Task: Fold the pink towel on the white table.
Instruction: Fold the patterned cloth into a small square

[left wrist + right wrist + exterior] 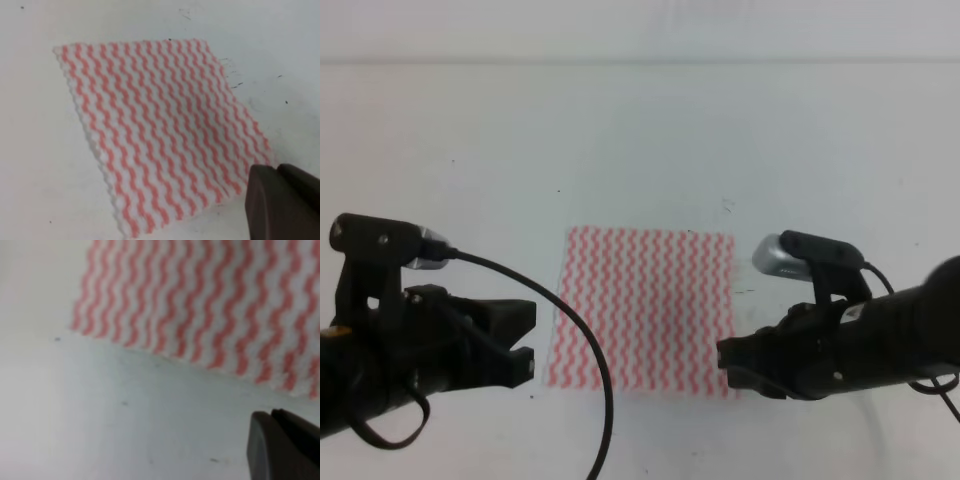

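The pink towel point(645, 305) lies flat and spread out on the white table point(640, 140), its pink-red and white wavy stripes running front to back. My left gripper point(527, 338) hovers just left of the towel's near left corner, its two fingers apart and empty. My right gripper point(724, 367) hangs by the near right corner, slightly open, holding nothing. The left wrist view shows the whole pink towel point(160, 130) with one dark finger point(280, 205) low at the right. In the right wrist view, the towel's edge point(210, 310) lies beyond a dark finger point(285, 445).
Small dark specks and scuffs mark the white table point(260, 60) near the towel's far right corner. A black cable point(585, 340) loops from the left arm across the towel's near left edge. White tabletop surrounds the towel on all sides.
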Controlling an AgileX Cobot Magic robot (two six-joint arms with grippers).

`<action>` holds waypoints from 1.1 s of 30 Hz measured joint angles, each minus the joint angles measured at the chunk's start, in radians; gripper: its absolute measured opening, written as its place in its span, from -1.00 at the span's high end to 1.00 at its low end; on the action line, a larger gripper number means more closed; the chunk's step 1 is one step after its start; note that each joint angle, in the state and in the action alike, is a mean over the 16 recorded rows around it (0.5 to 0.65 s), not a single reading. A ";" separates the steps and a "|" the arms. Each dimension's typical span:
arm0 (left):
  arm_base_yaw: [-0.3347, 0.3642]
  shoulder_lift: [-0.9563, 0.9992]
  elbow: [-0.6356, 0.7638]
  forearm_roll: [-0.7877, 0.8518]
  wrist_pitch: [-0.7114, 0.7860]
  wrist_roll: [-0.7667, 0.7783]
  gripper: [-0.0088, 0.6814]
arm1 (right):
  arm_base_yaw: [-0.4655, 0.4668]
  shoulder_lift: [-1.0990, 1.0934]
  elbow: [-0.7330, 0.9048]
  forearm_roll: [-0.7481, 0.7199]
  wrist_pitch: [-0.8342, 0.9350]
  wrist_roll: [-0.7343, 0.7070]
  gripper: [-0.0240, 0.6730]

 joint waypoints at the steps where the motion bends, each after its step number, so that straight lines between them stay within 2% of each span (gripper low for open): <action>1: 0.000 0.001 0.000 0.000 0.000 0.003 0.99 | 0.000 0.019 -0.009 -0.018 0.001 0.015 0.89; 8: 0.000 0.000 0.000 0.001 -0.001 0.023 0.99 | -0.002 0.102 -0.047 -0.110 0.011 0.124 0.51; 17: 0.000 0.002 0.000 0.002 -0.004 0.033 1.00 | -0.004 0.164 -0.076 -0.122 -0.005 0.188 0.03; 21: 0.000 0.001 0.000 0.002 -0.001 0.033 0.99 | -0.005 0.195 -0.090 -0.123 -0.017 0.202 -0.02; 33: 0.000 -0.002 0.000 0.002 0.012 0.035 0.99 | -0.005 0.260 -0.112 -0.139 -0.056 0.203 -0.02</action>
